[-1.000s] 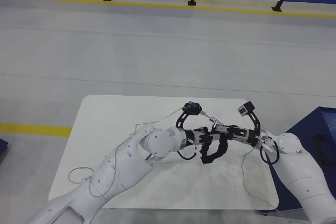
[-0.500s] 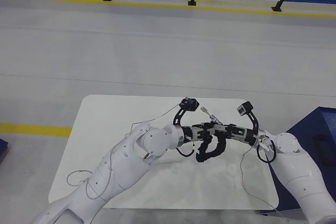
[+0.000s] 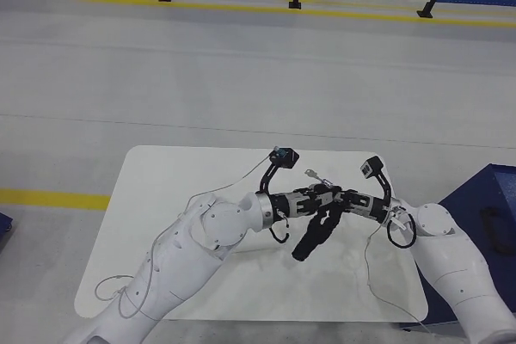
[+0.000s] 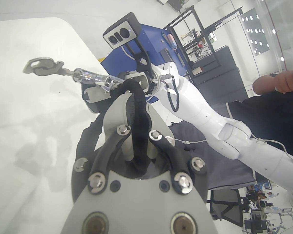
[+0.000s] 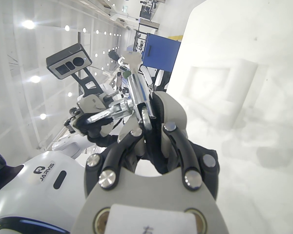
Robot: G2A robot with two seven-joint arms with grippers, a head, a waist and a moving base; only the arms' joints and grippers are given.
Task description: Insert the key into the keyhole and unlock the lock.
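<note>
The left claw (image 4: 134,98) clamps the black cable (image 4: 139,132), the right claw (image 5: 146,108) the lock (image 5: 136,86), key (image 4: 42,65) in its end.

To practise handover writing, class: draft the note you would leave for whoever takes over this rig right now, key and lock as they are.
Left gripper: shut on the lock's black cable, held up over the table.
Right gripper: shut on the lock by its chrome barrel, nose to nose with the left gripper.
Key: sits in the keyhole at the barrel's end; neither gripper holds it.
Done: key inserted.
To do: grip the key, turn it and open the lock. Whether it has been turned at all cannot be told.
</note>
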